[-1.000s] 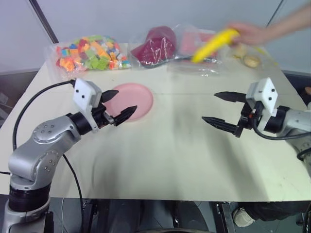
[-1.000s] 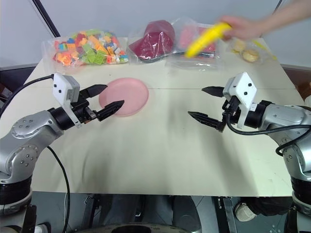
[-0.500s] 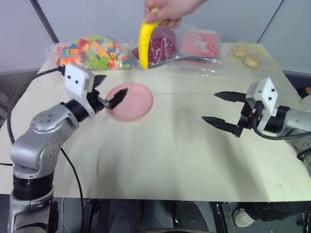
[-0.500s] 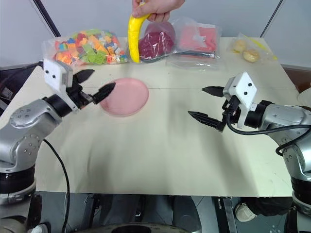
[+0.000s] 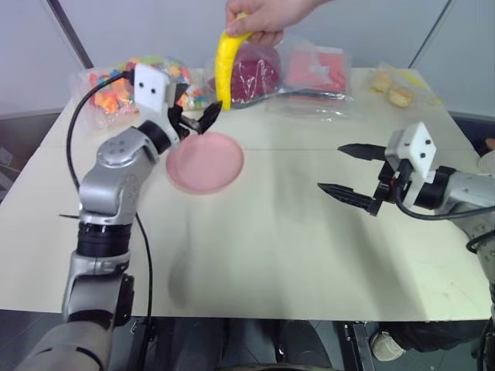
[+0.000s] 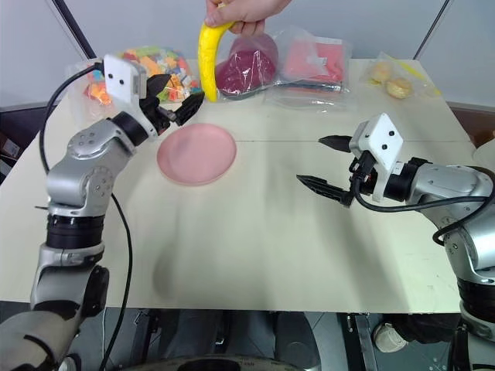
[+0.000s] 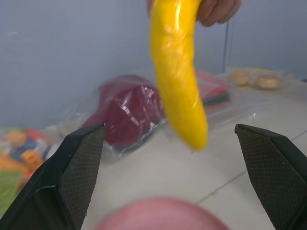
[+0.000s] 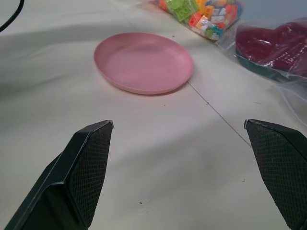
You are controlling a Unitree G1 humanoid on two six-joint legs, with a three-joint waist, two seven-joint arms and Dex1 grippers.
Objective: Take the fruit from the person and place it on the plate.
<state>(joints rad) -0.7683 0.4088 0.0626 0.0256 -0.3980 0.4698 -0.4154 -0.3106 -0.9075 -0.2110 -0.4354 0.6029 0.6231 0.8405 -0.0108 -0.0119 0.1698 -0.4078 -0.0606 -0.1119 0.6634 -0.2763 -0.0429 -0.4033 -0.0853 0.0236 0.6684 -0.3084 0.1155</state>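
Holding: person's hand [image 5: 267, 15] is dangling the banana [image 5: 224, 68] above the table.
My left gripper [image 5: 195, 117]: gaping beside its tip, seemingly not touching.
My right gripper [image 5: 358, 175]: hovering spread.
Plate [image 5: 206, 161]: sitting bare.

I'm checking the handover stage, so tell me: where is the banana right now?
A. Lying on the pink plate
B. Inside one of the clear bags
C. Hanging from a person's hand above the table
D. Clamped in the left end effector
C: the banana hangs from the person's hand, above the pink plate's far side, while the left end effector is open just beside its lower end, not gripping it.
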